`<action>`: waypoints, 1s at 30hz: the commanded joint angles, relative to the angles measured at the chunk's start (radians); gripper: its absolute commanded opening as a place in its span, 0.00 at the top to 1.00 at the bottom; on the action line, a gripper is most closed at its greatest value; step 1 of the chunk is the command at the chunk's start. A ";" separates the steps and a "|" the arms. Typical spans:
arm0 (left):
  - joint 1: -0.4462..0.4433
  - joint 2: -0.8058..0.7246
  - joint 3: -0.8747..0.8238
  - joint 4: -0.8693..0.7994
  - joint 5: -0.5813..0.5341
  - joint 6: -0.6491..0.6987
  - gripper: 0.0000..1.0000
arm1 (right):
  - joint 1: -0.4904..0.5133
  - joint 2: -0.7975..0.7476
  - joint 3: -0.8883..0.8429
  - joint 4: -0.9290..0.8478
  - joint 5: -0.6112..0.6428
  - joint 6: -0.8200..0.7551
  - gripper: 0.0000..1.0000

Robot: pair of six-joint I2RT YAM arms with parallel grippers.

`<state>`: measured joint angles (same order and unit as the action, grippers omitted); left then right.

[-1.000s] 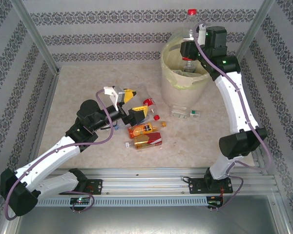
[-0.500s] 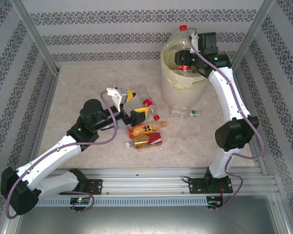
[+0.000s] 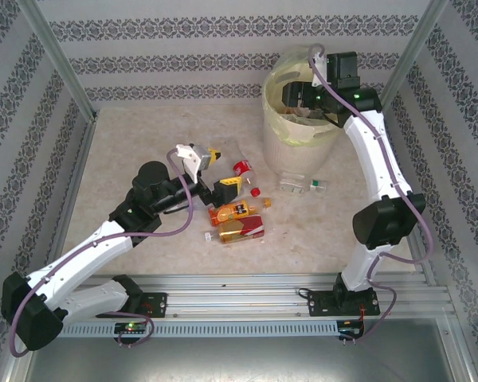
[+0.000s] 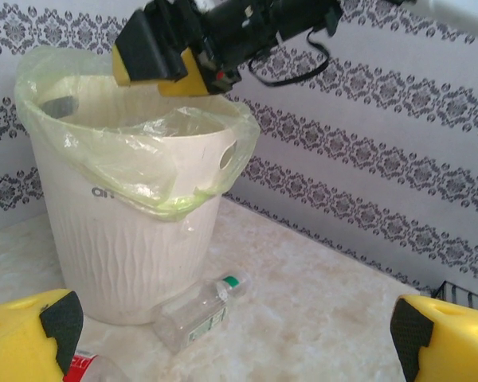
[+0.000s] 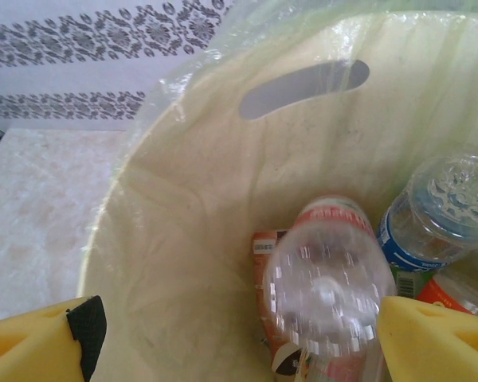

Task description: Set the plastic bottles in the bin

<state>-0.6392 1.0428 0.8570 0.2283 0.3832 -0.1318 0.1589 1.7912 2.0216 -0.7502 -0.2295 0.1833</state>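
Right tool point(image 5: 239, 338): jaws parted over bin point(image 5: 191, 183), far-right desk point(image 3: 143, 135) corner; red-labelled bottle point(image 5: 327, 294) loose below. Withdrawal to be made straight upward, liner point(image 4: 143, 159) untouched. Left tool point(image 4: 235, 330): released, empty.

The bin point(image 3: 291, 151), a round cream bucket with ribbed sides, slot handles and a clear liner, stands upright. Inside it, a clear red-labelled bottle point(image 5: 327, 294) sits base uppermost beside a blue-labelled bottle point(image 5: 434, 215). A green-capped clear bottle point(image 3: 303, 186) lies on its side at the bin's base. An orange bottle point(image 3: 237, 211) and a red-label bottle point(image 3: 239, 229) lie side by side, well apart from the bin.
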 commanded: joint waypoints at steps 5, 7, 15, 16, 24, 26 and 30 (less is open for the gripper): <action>0.009 0.016 0.044 -0.073 -0.038 0.088 0.00 | -0.004 -0.270 -0.264 0.132 -0.099 0.029 0.10; 0.009 0.024 0.055 -0.104 -0.044 0.106 0.00 | 0.001 -0.322 -0.331 0.147 -0.111 0.042 0.09; 0.009 0.072 0.148 -0.343 -0.179 0.234 0.00 | 0.044 -0.569 -0.673 0.232 -0.182 0.100 0.04; 0.009 0.088 0.169 -0.392 -0.208 0.240 0.00 | 0.052 -0.599 -0.718 0.245 -0.194 0.107 0.03; 0.048 0.260 0.328 -0.710 -0.359 0.229 0.00 | 0.129 -0.746 -0.982 0.314 -0.278 0.153 0.02; 0.079 0.314 0.378 -0.783 -0.379 0.198 0.00 | 0.152 -0.760 -1.025 0.331 -0.286 0.160 0.02; 0.168 0.448 0.493 -0.950 -0.399 0.152 0.00 | 0.184 -0.767 -1.108 0.396 -0.314 0.185 0.02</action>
<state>-0.5339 1.4250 1.2770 -0.5056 0.0387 0.0654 0.3244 1.0355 0.9627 -0.4393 -0.4900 0.3370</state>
